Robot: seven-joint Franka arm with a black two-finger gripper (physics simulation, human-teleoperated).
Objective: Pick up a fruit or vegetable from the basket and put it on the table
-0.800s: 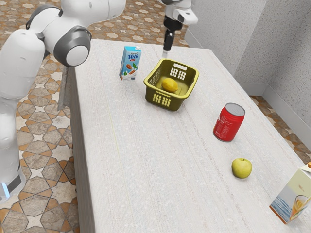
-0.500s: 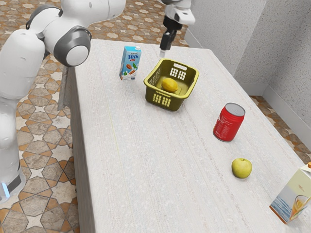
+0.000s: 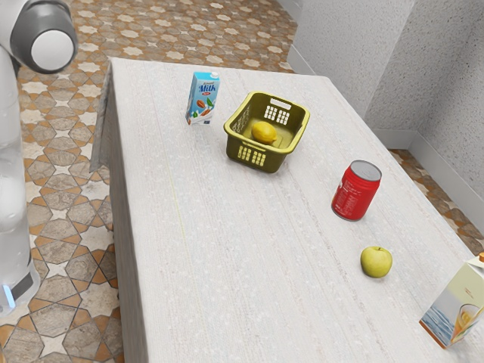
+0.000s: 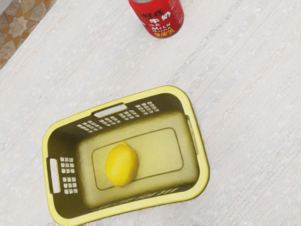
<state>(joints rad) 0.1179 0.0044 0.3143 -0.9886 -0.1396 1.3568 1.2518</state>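
A yellow lemon (image 3: 264,133) lies on the floor of the olive-green basket (image 3: 252,157), which stands upright on the white table (image 3: 227,249). In the wrist view the lemon (image 4: 121,164) rests off-centre inside the basket (image 4: 203,165), nearer one of its short walls, and nothing touches it. My hand looks down on the basket from above. A green apple (image 3: 376,262) sits on the table outside the basket.
Close to the basket stands a blue milk carton (image 3: 202,98). A red can (image 3: 356,190) is between basket and apple, and another carton (image 3: 455,304) stands at the exterior view's lower right. The arm's elbow (image 3: 47,41) is at the upper left.
The arm has pulled back toward the exterior view's upper left, and the hand seen earlier behind the basket has moved out of that view. The lemon, basket and other objects have stayed put.
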